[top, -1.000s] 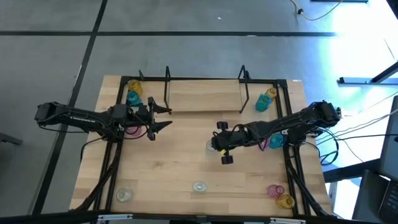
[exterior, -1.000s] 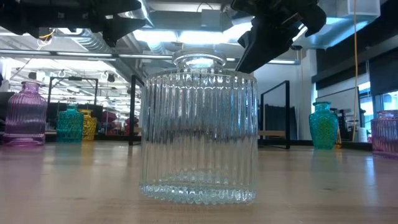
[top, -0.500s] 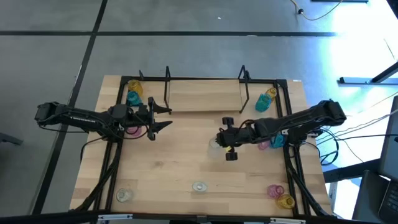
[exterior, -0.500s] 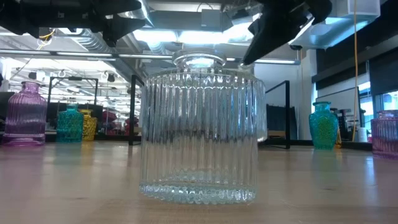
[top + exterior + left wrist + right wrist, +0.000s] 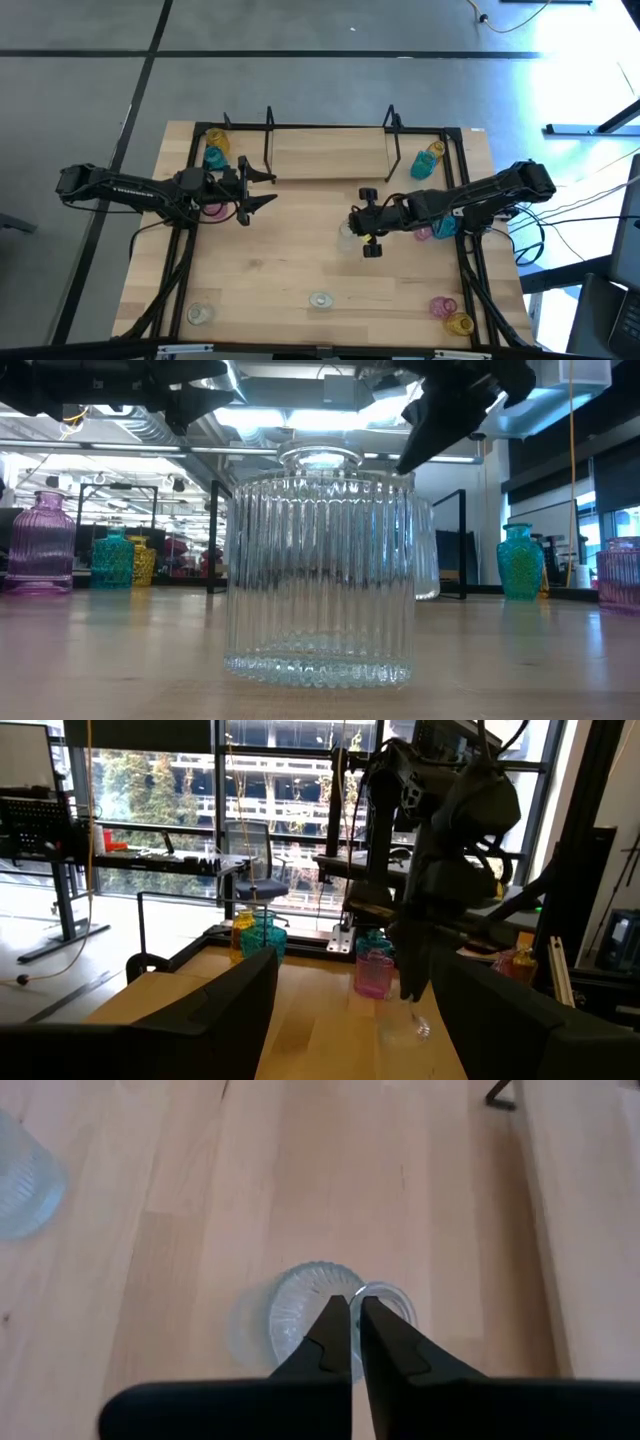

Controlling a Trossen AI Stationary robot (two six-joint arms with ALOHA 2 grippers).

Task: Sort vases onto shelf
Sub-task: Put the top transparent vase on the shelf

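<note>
My right gripper [image 5: 358, 232] is shut on a clear vase [image 5: 305, 1320] over the middle of the table, in front of the shelf [image 5: 330, 155]. The shelf is a light-wood board with black wire frames at the table's far edge. In the low view this vase [image 5: 426, 550] shows behind a nearer clear vase [image 5: 320, 570]. My left gripper [image 5: 262, 190] hovers open and holding nothing at the left, beside a pink vase [image 5: 213, 208]. My right gripper pinches the rim of the clear vase's mouth [image 5: 352, 1293] between its two fingers, one finger seemingly inside the neck and one outside. The fingers slant down at it from the table's right. The vase hangs tilted below them; whether its base touches the table cannot be told.
Yellow and teal vases [image 5: 214, 148] stand at the far left, and a teal and yellow pair [image 5: 430, 160] at the far right. Pink and teal ones [image 5: 440, 228] sit under the right arm. Pink and yellow [image 5: 452, 314] and two clear vases [image 5: 320, 299], [image 5: 200, 314] line the near edge.
My right gripper, still shut on the clear vase's rim, has gone a little up and toward the table's right edge. The vase has gone with it and now shows beside the nearer clear vase in the low view.
</note>
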